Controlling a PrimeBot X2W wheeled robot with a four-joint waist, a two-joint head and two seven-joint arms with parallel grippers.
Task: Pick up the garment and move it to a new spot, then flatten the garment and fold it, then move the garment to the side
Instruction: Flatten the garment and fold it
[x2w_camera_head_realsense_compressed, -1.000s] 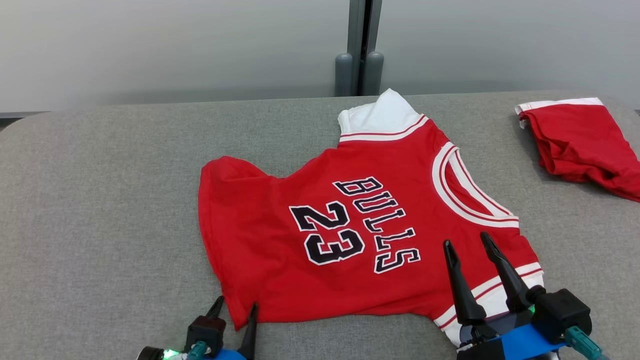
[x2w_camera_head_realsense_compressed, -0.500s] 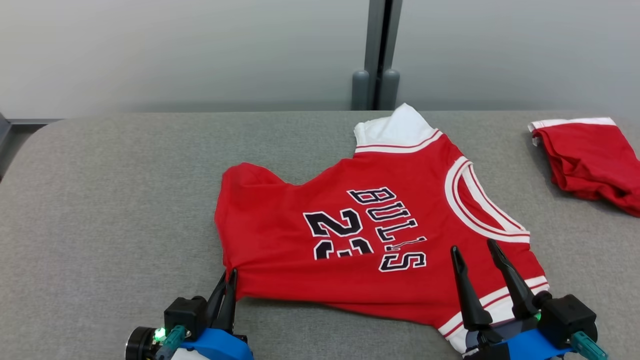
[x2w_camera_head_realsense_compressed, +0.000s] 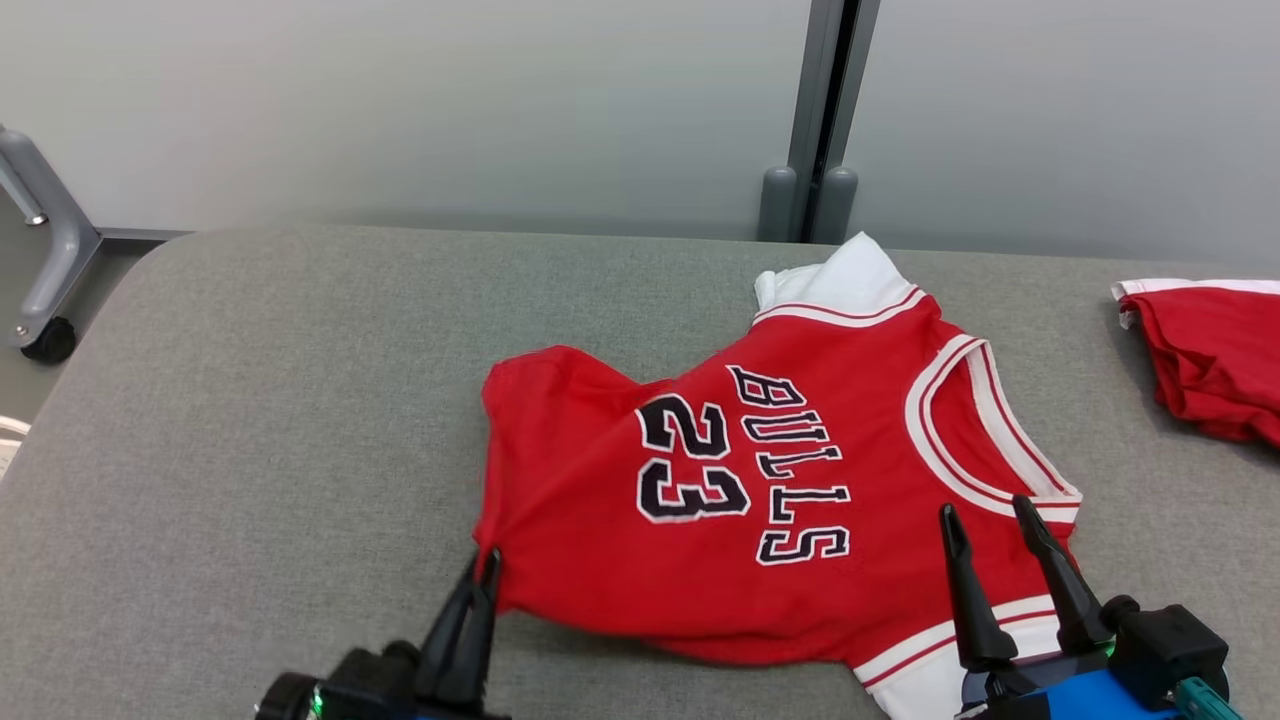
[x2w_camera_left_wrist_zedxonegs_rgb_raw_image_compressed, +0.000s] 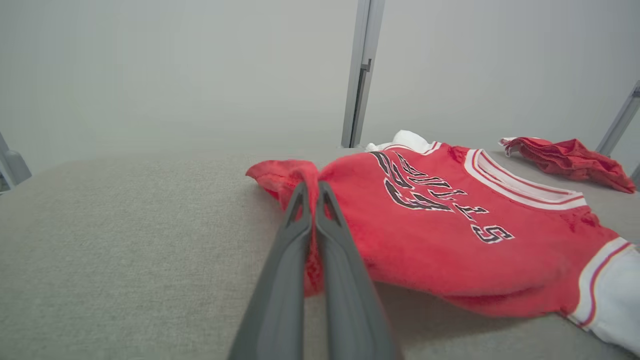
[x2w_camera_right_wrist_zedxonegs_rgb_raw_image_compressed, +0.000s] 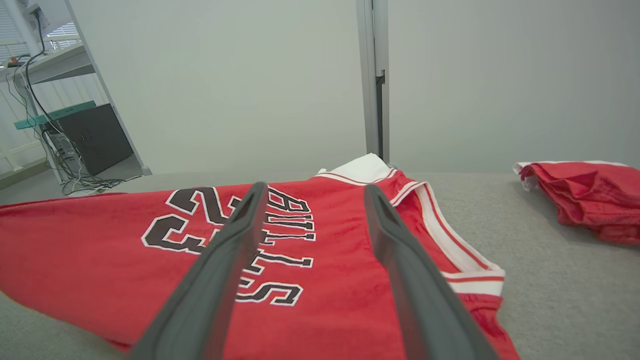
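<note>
The garment (x2w_camera_head_realsense_compressed: 800, 560) is a red jersey with white trim, lettered "BULLS 23", spread on the grey padded table (x2w_camera_head_realsense_compressed: 250, 400). My left gripper (x2w_camera_head_realsense_compressed: 485, 562) is shut on the garment's near-left bottom corner; in the left wrist view red cloth is pinched between the fingers (x2w_camera_left_wrist_zedxonegs_rgb_raw_image_compressed: 312, 190) and the garment (x2w_camera_left_wrist_zedxonegs_rgb_raw_image_compressed: 450, 250) lifts slightly off the table there. My right gripper (x2w_camera_head_realsense_compressed: 985, 512) hovers open over the garment's near-right shoulder, its fingers (x2w_camera_right_wrist_zedxonegs_rgb_raw_image_compressed: 240, 220) spread to the right of the lettering on the garment (x2w_camera_right_wrist_zedxonegs_rgb_raw_image_compressed: 340, 280) with nothing between them.
A second red piece of clothing (x2w_camera_head_realsense_compressed: 1215, 350) lies crumpled at the table's far right, also seen as the red heap (x2w_camera_right_wrist_zedxonegs_rgb_raw_image_compressed: 585, 200). A grey post (x2w_camera_head_realsense_compressed: 820, 120) stands behind the table. A wheeled frame leg (x2w_camera_head_realsense_compressed: 45, 250) is at the far left.
My left gripper closed on the garment's near-left corner and lifted it, bunching the hem. The head camera panned, shifting the whole scene. The right gripper stayed open.
</note>
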